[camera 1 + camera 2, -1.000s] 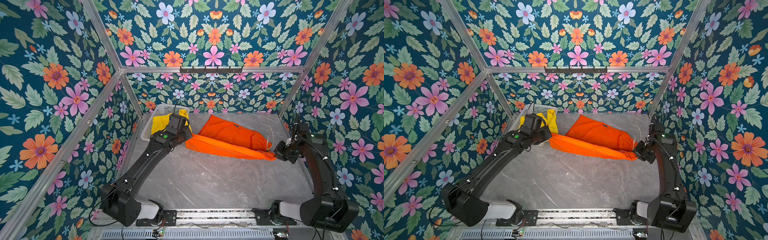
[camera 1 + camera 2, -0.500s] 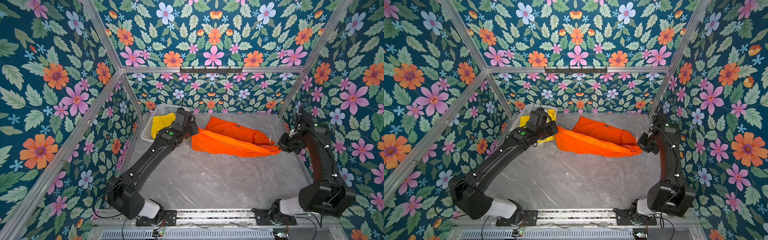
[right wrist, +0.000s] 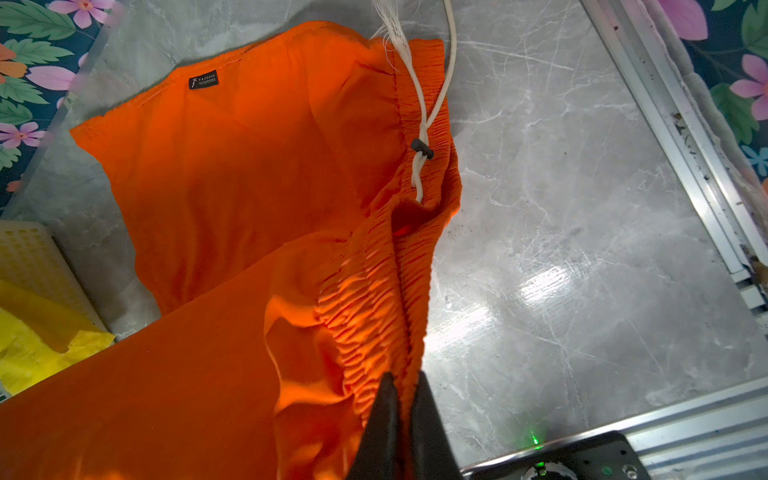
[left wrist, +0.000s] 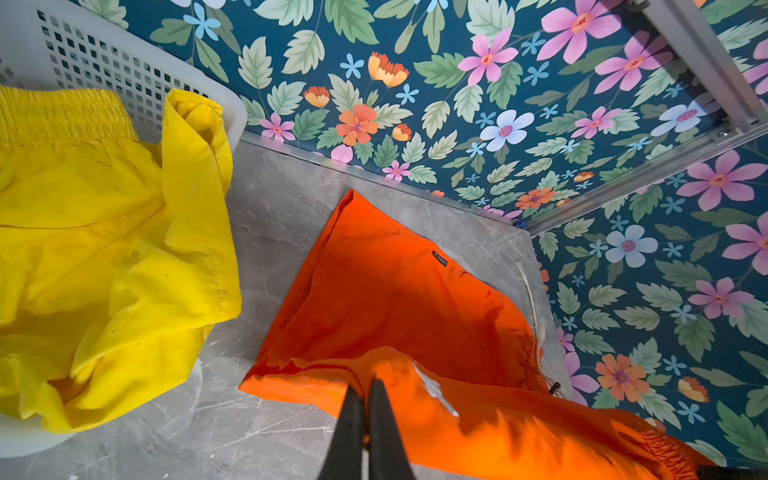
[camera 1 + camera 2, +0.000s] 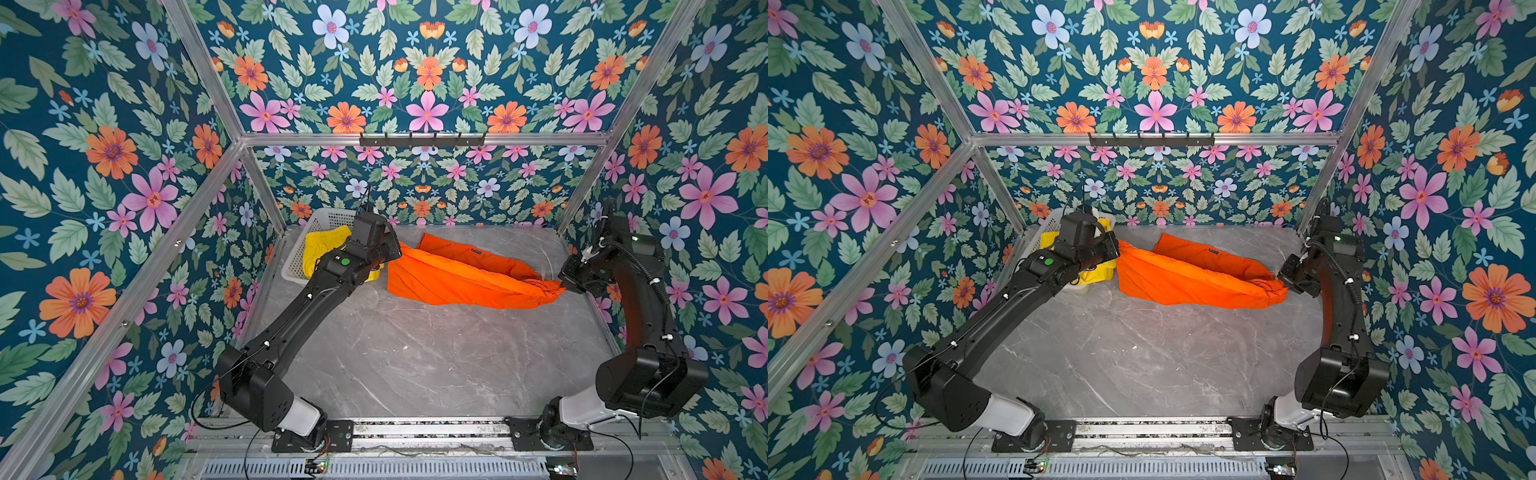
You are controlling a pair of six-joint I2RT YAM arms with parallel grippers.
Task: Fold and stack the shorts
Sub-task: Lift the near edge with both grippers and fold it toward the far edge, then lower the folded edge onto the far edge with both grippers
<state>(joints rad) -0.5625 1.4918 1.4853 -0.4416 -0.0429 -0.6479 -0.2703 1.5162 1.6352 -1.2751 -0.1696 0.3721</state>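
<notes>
Grey marble tabletop point(image 5: 415, 365), two black arms reaching in from the near edge. Orange shorts point(image 5: 461, 278) sit toward the back and right of the middle, stretched sideways between the two hands in both top views. The far half lies flat on the tabletop; the near half stands up as a ridge. White perforated basket point(image 5: 296, 255) is in the far left corner, just beside the orange shorts but not touching them. Yellow shorts point(image 5: 322, 249) lie crumpled in the basket, gathered waistband showing in the left wrist view, one edge spilling over the rim point(image 4: 199, 124).

Left hand point(image 4: 365, 386): fingers pressed together, pinching the orange fabric at its left end, near the basket. Right hand point(image 3: 401, 380): fingers pressed together, pinching the ruffled elastic waistband at the right end, close to the side wall.

White drawstring point(image 3: 417, 176) hangs out of the orange waistband onto the tabletop, with a small black toggle point(image 3: 422, 148) on it. Small white logo point(image 4: 436, 390) near the left hand. Small black label point(image 3: 203, 80) on the flat half; its text is too small to read.
</notes>
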